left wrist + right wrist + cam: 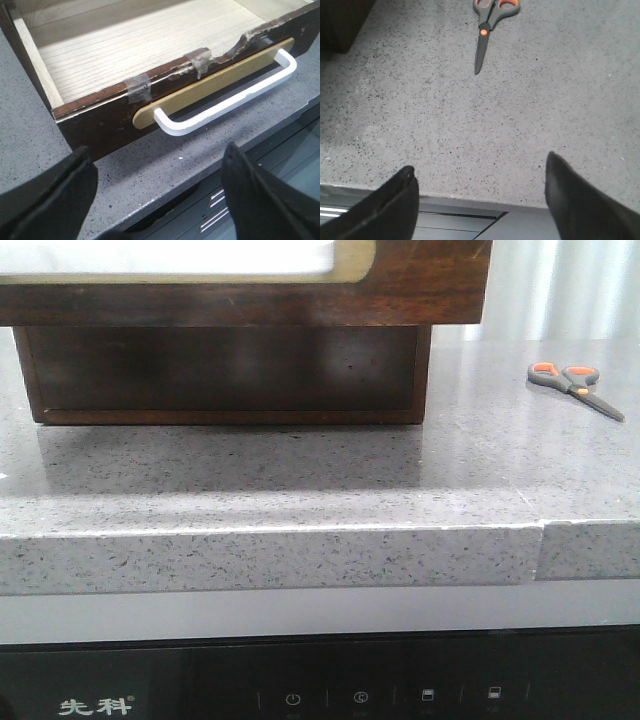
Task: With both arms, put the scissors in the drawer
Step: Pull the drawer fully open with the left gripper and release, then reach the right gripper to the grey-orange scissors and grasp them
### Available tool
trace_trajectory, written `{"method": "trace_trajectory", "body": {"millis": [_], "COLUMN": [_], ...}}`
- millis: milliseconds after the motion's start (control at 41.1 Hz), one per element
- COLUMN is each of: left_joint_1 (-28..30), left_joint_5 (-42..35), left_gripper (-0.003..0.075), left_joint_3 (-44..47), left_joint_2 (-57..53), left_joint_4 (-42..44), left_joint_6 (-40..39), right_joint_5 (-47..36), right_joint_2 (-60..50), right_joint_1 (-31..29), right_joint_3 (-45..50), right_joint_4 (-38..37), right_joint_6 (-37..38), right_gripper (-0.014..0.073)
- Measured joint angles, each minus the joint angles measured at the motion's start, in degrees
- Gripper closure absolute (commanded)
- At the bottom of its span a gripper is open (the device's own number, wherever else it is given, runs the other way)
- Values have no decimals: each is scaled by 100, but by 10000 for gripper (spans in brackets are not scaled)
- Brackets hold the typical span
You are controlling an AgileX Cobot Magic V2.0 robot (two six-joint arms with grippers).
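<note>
Grey-handled scissors (574,385) flat on counter (300,480), far right, well apart from drawer (130,75). Long axis straight ahead of right gripper (480,200), blades nearest it. Right nearer; both grippers agape, empty. Drawer pulled open before left gripper (160,195).

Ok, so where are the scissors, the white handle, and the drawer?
scissors (573,383), front view, on the pivot where handles meet blades.
white handle (225,103), left wrist view, on the middle of its long bar.
drawer (107,120), left wrist view, on its dark front board.
</note>
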Motion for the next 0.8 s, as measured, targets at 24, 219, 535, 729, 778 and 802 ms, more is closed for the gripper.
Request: {"method": "trace_trajectory", "body": {"millis": [24,219,535,729,778,802], "left_joint_1": [0,0,0,0,0,0], "left_joint_5": [0,0,0,0,0,0], "left_gripper": [209,208,208,208,208,208], "left_joint_3": [0,0,0,0,0,0], "left_joint_2": [0,0,0,0,0,0], "left_joint_4": [0,46,54,54,54,54], "left_joint_6": [0,0,0,0,0,0], "right_joint_5": [0,-12,-330,-39,97,177], "right_joint_2": [0,0,0,596,902,1094], "right_joint_1": [0,0,0,0,-15,-42], "right_joint_3": [0,0,0,-399,-625,-718], "right_joint_4": [0,0,0,0,-8,-8], "right_joint_6": [0,0,0,8,12,22], "right_gripper": [44,44,44,44,44,44]}}
